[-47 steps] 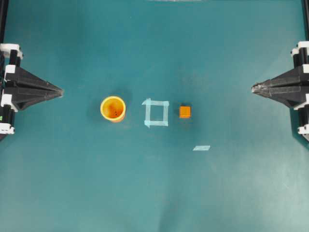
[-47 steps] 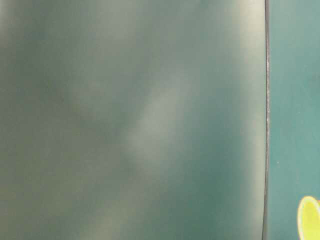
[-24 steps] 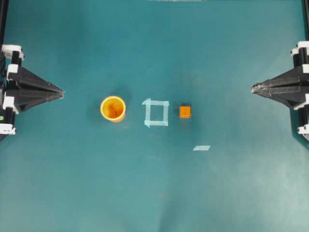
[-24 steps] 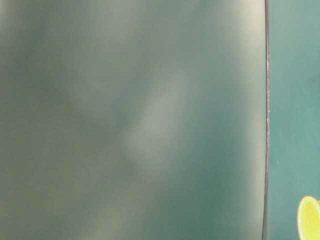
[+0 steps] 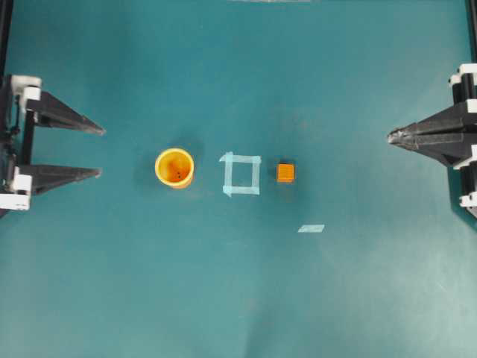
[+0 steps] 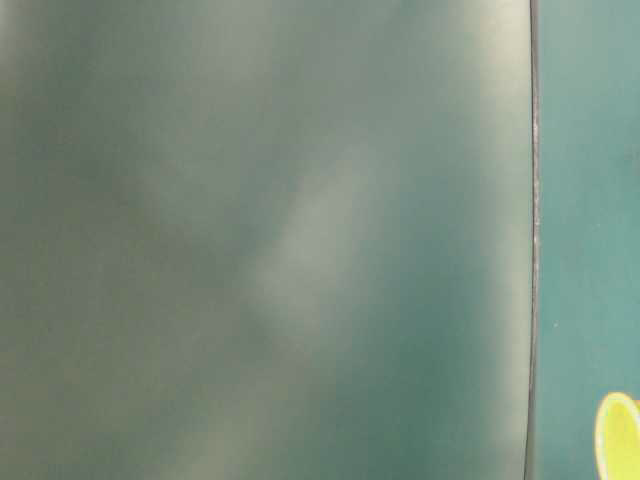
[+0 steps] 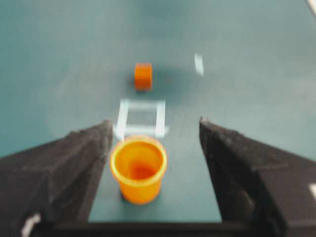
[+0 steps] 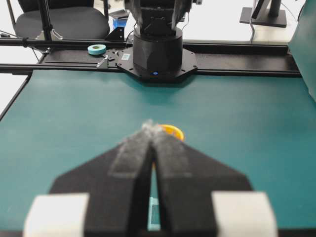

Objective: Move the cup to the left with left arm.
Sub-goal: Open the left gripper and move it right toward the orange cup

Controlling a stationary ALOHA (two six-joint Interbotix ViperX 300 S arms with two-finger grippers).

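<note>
While no readable writing or brand shows on anything, the layout is plain. Small round orange plastic cup with a lighter yellow-orange rim [image 5: 174, 167] stands upright on the teal table mat [image 5: 238, 298], left of centre in the overhead view, mouth up. Just to its right, apart from it, a square outline of pale blue tape [image 5: 241, 174] is stuck on the mat; right of that, near but not touching, sits a small orange cube [image 5: 285, 172]. A short loose strip of pale blue tape [image 5: 311, 228] lies lower right of the cube.

Left gripper [image 5: 101, 151], black with tapered fingers, reaches in level from the left edge, jaws spread wide and holding nothing; tips point at the cup but stay apart from it. From the left wrist view (blurred) the cup [image 7: 138, 169] sits between and slightly ahead of the two dark fingers [image 7: 74, 163], touching neither, with tape square [image 7: 140, 118] and cube [image 7: 143, 76] in line beyond it.

Right gripper [image 5: 390, 136] reaches in level from the right edge, fingers pressed together, empty, well apart from the cube. Right wrist view shows the clenched fingers [image 8: 133, 158] with the cup rim [image 8: 172, 131] peeking past their tips, and the left arm's black base [image 8: 158, 54] across the table.

Table-level view is mostly a blurred grey-green surface; only a yellow rim sliver of the cup [image 6: 618, 438] shows at bottom right.
</note>
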